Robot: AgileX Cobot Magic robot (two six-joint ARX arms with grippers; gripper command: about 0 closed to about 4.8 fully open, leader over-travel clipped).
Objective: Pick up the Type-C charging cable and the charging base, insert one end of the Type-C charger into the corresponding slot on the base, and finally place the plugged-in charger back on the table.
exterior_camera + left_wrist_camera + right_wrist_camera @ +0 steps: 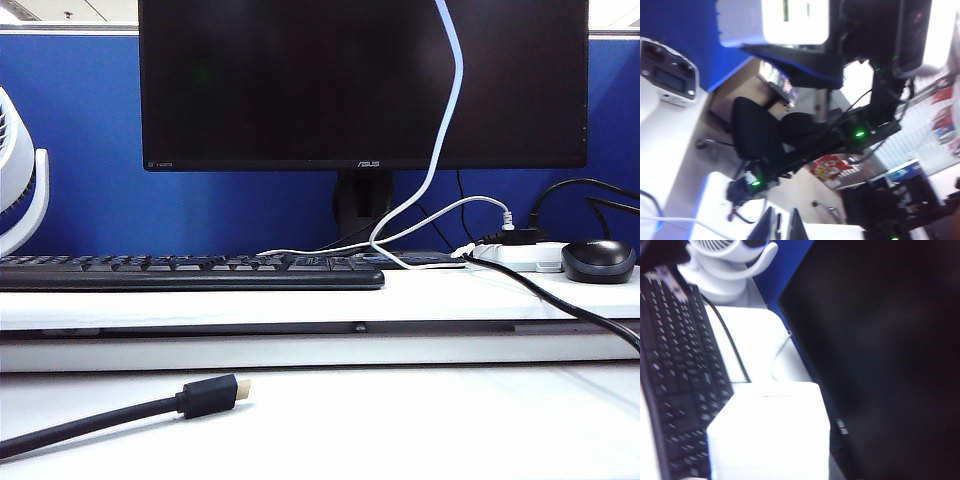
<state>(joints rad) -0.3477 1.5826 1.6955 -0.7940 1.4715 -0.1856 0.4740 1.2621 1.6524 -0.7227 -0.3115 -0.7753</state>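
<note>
The left gripper (782, 227) is shut, fingers nearly together, the Type-C charging cable (445, 110) dangling before the monitor (360, 80). The right gripper, itself unseen, carries the charging base (770, 435) above the keyboard (677, 385) beside the monitor; its opening cannot be told.

- "ASUS" in pale letters at the centre of the lower bezel of the monitor (362, 80).
- Small pale marking at the left end of that same bezel, too small to read.
- Nothing else legible.
</note>
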